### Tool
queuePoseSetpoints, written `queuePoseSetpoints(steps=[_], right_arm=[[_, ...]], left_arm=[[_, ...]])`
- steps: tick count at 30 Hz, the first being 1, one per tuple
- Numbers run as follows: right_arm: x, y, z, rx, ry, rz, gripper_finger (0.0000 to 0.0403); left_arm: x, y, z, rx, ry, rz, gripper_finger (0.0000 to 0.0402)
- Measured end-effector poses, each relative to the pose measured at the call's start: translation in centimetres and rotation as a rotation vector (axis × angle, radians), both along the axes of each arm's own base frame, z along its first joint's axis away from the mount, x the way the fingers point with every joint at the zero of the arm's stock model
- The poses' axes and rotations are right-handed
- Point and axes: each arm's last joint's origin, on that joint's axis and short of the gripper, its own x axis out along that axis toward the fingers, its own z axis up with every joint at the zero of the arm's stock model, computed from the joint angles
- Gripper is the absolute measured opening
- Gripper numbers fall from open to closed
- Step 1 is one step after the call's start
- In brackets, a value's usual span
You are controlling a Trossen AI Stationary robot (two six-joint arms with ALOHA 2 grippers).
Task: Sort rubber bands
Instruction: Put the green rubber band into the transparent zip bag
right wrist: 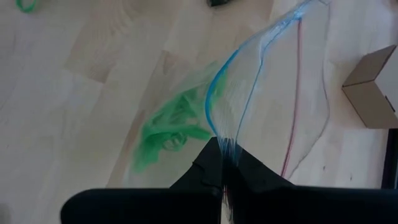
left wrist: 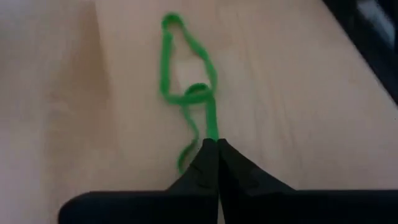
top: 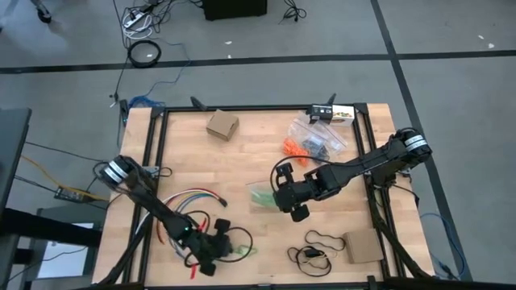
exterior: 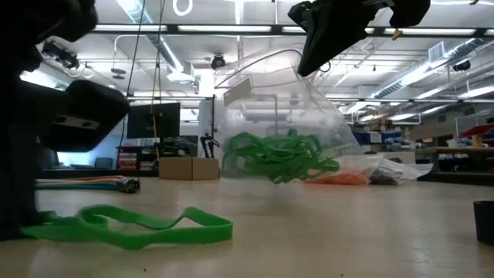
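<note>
Presently on the wooden surface point(top: 242, 165):

Left gripper point(left wrist: 216, 144): near front edge, left of centre; fingers pressed fully together, pinching one end of a green rubber band point(left wrist: 186, 93). That band reaches just ahead of the fingertips; a separate loose green band lies on the wood beyond it.

Right gripper point(right wrist: 222, 149): mid-surface; fingers clamped together on the blue-striped lip of a clear plastic bag point(right wrist: 267, 74), holding the lip up off the wood. Inside the bag, a heap of green bands point(exterior: 278, 158) resting at its lower end.

Second clear bag point(top: 318, 137): toward the back, right of centre, with orange bands point(top: 293, 148) and dark bands point(top: 316, 148) at or in it; which lie inside cannot be told.

Cardboard boxes: one small box point(top: 222, 126) at the back, one flat box point(top: 363, 246) at front right.

Thin black cord loop point(top: 322, 239): front, just beside the flat box.

Coloured cables point(top: 189, 199): curved bundle by the left arm.
</note>
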Motion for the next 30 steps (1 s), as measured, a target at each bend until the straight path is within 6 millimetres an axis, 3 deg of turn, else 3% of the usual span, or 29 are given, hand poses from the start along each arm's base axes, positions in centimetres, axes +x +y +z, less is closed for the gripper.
queuePoseSetpoints(steps=[6, 13, 18, 26, 30], right_arm=[[0.0, 0.0, 0.0, -0.002, 0.001, 0.004, 0.0000], [0.0, 0.0, 0.0, -0.003, -0.003, 0.006, 0.0000], [0.1, 0.0, 0.0, -0.002, -0.007, 0.006, 0.0000], [0.1, 0.0, 0.1, 0.001, -0.016, 0.006, 0.0000], [0.1, 0.0, 0.1, 0.001, -0.015, 0.006, 0.0000]], left_arm=[[-0.9, 2.5, 6.7, 0.075, -0.150, 0.049, 0.0002], [-1.3, 6.5, 12.9, 0.152, -0.365, 0.114, 0.0001], [-0.1, 9.6, 14.9, 0.204, -0.465, 0.156, 0.0001], [2.3, 14.8, 15.2, 0.197, -0.482, 0.196, 0.0000], [2.9, 16.4, 15.4, 0.182, -0.500, 0.195, 0.0000]])
